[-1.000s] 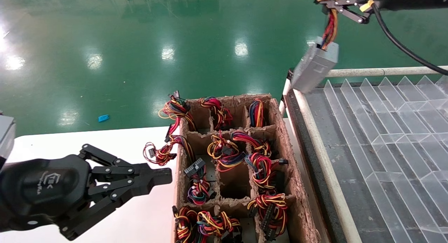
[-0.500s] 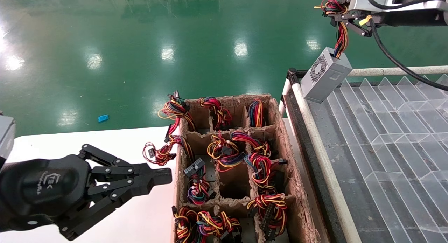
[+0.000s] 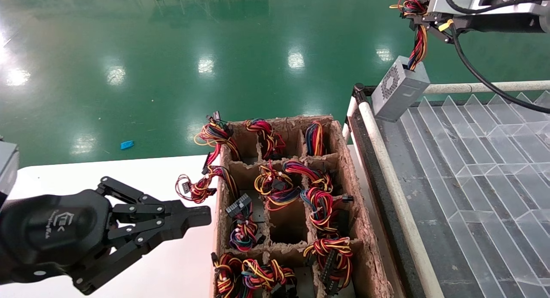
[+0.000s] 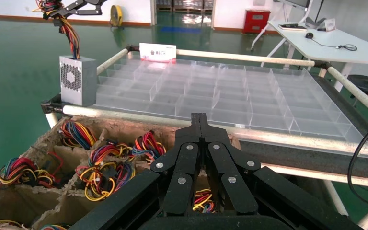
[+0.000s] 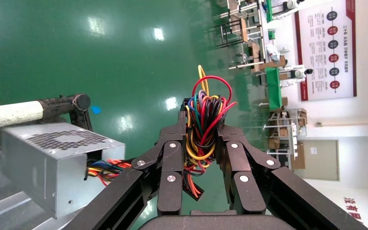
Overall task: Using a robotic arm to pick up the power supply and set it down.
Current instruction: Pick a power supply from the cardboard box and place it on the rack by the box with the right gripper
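Clear divider tray (image 3: 481,160) on the right, cardboard box (image 3: 296,203) w/ wire bundles beside it. Power supply (image 3: 399,94) hangs tilted over tray's far-left corner, dangling by its wires (image 3: 419,47). Right gripper (image 3: 423,16) clamps those wires. Left gripper (image 3: 191,216) parked over white table (image 3: 107,173), fingers pressed together.

The power supply (image 3: 398,95) is hanging in the air by its wire bundle (image 3: 418,47), a small grey metal box tilting with its perforated vent grille (image 3: 390,82) facing the left. The right claw (image 3: 423,15) of the robotic arm (image 3: 485,8) is pinching the red, yellow, orange and black wires above it. The box is dangling over the far-left corner of the clear divided tray (image 3: 477,147), not resting on it.
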